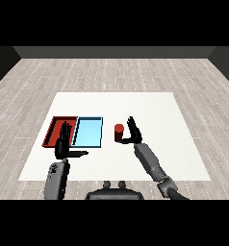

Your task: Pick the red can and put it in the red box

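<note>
1. Grey plank flooring surrounds the white desk (150, 158).
2. On it, the red tray (53, 129) and the light blue tray (89, 132) lie side by side.
3. Upright on the desk stands the red can (119, 133), right of the blue tray.
4. Beside the can, the right hand (133, 132) has straight fingers and holds nothing.
5. Over the red tray's near edge, the left hand (63, 143) is spread flat and holds nothing.

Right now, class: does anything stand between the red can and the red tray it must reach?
Yes. The light blue tray lies directly between the red can and the red tray. The left hand also hangs over the red tray's near edge. The right hand is beside the can, with nothing between them.
</note>
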### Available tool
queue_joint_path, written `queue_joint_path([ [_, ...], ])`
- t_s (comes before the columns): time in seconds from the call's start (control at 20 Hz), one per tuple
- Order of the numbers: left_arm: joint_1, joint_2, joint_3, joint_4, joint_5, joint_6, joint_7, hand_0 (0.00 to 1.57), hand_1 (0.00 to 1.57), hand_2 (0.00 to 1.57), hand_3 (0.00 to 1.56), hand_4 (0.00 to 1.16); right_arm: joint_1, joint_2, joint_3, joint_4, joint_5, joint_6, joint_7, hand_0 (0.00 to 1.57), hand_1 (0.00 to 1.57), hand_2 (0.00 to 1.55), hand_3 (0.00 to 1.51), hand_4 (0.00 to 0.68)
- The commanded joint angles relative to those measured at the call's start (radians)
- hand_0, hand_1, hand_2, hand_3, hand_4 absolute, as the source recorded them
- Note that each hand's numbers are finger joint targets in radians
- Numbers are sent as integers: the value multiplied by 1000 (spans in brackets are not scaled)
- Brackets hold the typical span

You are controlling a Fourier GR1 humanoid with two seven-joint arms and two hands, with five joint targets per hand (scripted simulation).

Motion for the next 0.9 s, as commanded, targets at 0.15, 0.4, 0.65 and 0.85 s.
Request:
queue_joint_path([
  [0.15,-26,20,27,38,16,-18,0,0,0,0,0,0,-61,0,65,121,-84,-16,-70,0,0,0,0,0],
  [0.4,-9,30,32,10,7,-15,-20,0,0,0,0,0,-84,0,110,197,-159,-15,-109,0,0,0,0,0],
  [0.65,-3,-35,-36,2,-39,35,-1,0,0,0,0,0,-118,0,187,146,-234,-52,-80,0,0,0,0,0],
  [0.85,30,-11,-26,-118,-6,23,89,0,0,0,0,0,-103,0,312,170,-338,-75,-133,0,0,0,0,0],
])
